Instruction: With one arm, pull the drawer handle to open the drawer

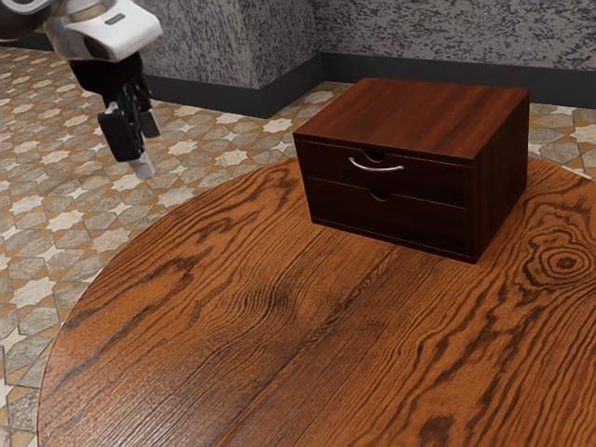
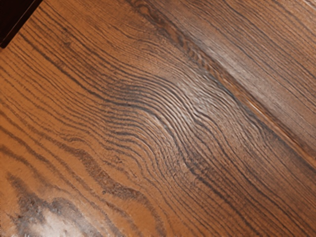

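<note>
**Layout, exterior view.** A chest [image 1: 424, 116] stands on the table [image 1: 279, 335], at about 2 o'clock from the table's middle and well back from the near rim. Its front faces roughly 7 o'clock and holds two drawers: the upper drawer [image 1: 424, 179], and the lower drawer [image 1: 410, 219] directly at its 6 o'clock. The handle [image 1: 375, 167] lies on the upper drawer's front, near its top edge. The gripper [image 1: 130, 140] hangs in the air at about 10 o'clock from the table's middle, at 9 o'clock of the handle and well apart from the chest. The floor [image 1: 56, 223] lies beyond the table, and the wall [image 1: 447, 28] stands behind the chest at 12 o'clock.
</note>
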Robot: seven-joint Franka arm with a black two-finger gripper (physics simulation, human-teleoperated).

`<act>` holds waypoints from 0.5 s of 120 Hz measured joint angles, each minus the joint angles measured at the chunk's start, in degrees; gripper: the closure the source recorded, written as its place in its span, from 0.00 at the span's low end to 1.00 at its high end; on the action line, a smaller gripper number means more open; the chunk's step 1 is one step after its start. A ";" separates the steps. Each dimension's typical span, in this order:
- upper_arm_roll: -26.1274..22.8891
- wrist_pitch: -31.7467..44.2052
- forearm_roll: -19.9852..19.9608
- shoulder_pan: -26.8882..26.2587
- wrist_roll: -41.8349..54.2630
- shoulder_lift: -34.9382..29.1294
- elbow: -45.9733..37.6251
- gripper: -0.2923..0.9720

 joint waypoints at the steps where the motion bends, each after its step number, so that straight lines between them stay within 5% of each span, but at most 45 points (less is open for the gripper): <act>1: 0.01 0.00 0.01 -0.01 0.01 -0.01 0.01 0.23; 44: 0.38 -0.83 -0.33 -1.62 1.11 0.09 -1.14 0.23; 60: 0.38 1.12 0.17 -1.86 6.55 5.20 -0.19 0.23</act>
